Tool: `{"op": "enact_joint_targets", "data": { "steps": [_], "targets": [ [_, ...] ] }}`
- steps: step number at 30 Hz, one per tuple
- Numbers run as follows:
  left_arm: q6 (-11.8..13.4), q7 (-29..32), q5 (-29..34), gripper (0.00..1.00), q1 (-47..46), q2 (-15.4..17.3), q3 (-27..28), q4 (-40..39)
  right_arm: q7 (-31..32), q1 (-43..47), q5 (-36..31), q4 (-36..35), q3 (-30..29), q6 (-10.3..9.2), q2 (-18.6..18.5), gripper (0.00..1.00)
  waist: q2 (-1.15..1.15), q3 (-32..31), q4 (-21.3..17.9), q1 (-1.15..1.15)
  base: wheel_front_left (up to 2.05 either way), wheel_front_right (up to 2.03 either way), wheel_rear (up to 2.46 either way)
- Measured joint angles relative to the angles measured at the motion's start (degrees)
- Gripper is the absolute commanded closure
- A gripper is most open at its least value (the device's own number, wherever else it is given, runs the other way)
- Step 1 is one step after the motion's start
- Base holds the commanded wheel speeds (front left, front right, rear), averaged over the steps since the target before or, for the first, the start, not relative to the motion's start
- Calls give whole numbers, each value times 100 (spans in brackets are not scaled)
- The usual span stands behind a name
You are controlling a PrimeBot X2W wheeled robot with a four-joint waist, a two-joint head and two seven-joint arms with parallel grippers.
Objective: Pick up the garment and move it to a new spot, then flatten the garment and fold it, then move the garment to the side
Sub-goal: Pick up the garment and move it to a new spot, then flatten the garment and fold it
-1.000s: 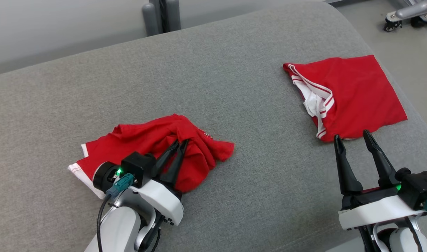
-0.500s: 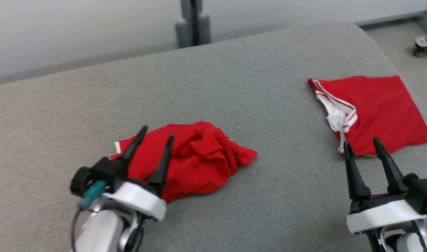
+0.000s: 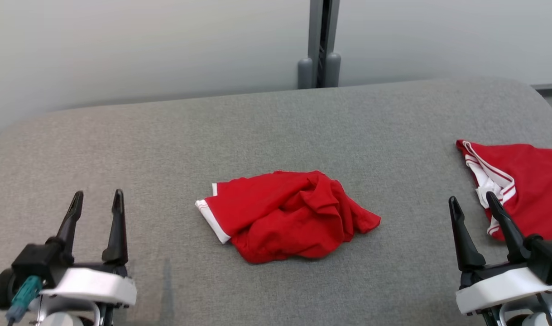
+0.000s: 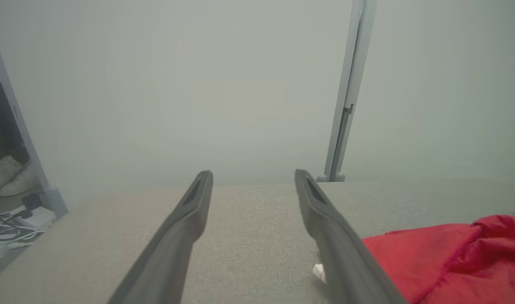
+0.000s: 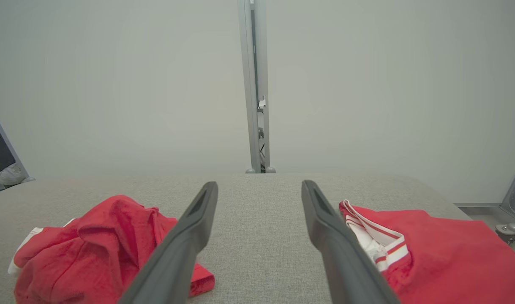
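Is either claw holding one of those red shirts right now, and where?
Nothing is held. The left gripper and right gripper both stand open and empty; the crumpled garment lies loose between them.

We note crumpled garment (image 3: 287, 215), frame centre: soft matt red cloth, white hem; folded garment (image 3: 529, 194), right edge: same cloth, ribbed striped trim; table cover (image 3: 167, 136): coarse grey weave, matt; left gripper (image 3: 98, 195) and right gripper (image 3: 471, 199): dark matt plastic by our look; post (image 3: 319, 45), top centre: smooth grey metal.

folded red garment (image 3: 534, 190) cut by right edge, crumpled garment (image 4: 451, 257) clear of left pincer (image 4: 253, 172)
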Motion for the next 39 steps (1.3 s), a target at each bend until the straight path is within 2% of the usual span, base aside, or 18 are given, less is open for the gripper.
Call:
{"op": "enact_joint_targets", "data": {
  "steps": [15,39],
  "targets": [
    [176,332,-31,0,940,67,-155,-733,322,610,-34,-301,-8,0,-112,0,0,-552,196,0,0,0,0],
    [308,516,-51,0,1083,122,-223,-936,374,708,-24,-492,-73,0,-13,0,0,-510,106,0,0,0,0]
  ]
}}
